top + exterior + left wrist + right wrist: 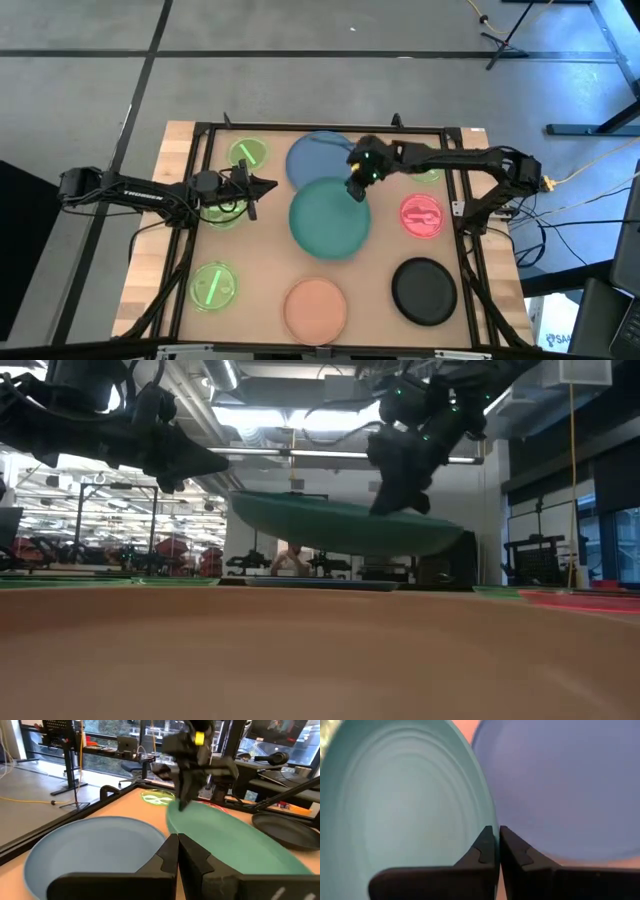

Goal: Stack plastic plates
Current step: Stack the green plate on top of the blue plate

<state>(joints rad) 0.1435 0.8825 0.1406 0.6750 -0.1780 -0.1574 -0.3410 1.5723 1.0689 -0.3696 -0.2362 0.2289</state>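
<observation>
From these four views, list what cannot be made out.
- Green plate at the back right: high view, mostly hidden by the right arm.
- Green plate at the left: high view, covered by the left tool.
- Blue plate: low view, only a thin edge under the raised teal plate.
- Right tool: its hold on the teal plate's rim is blurred.

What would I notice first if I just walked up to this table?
The big teal plate in the middle of the table: the right gripper pinches its rim and holds it up in the air, next to the blue plate. The left gripper waits shut beside them.
</observation>
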